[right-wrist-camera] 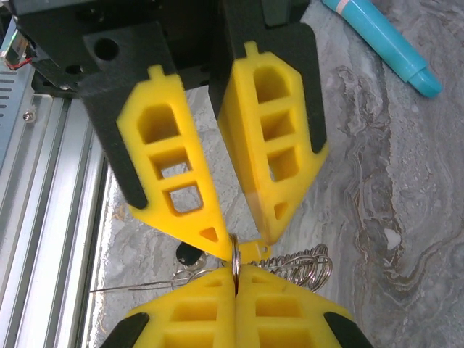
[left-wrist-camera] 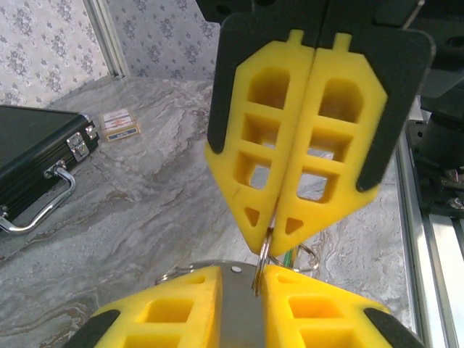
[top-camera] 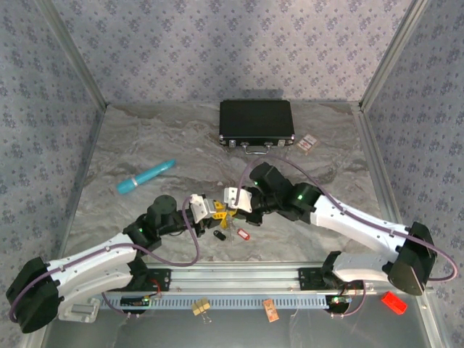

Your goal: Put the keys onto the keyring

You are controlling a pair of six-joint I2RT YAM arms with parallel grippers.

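Right wrist view gave me the clearest read: the right pincer (right-wrist-camera: 235, 281) was closed tight, its two yellow fingers (right-wrist-camera: 196, 312) pressed together on the keyring (right-wrist-camera: 235, 252). The ring stood edge-on just above their tips, and its short chain (right-wrist-camera: 308, 264) of small links trailed off to one side. Facing it, the left pincer (right-wrist-camera: 243, 243) was part open, with its fingertips (right-wrist-camera: 210, 235) on either side of the ring. A small yellow piece sat between them, but I could not tell whether it was a key or whether the left had hold of anything. In the top external view, the red key (top-camera: 243, 234) and the dark key (top-camera: 219, 236) lay loose on the tabletop (top-camera: 145, 145), just below both pincers and apart from the ring. My worry was the thin hoop. Pinched only by its edge, it could twist or slip free if the left pushed on it off-line. With the pincers tip to tip, a misjudged advance would knock them together. A key nudged rather than grasped could skid toward the rail (top-camera: 239, 275).
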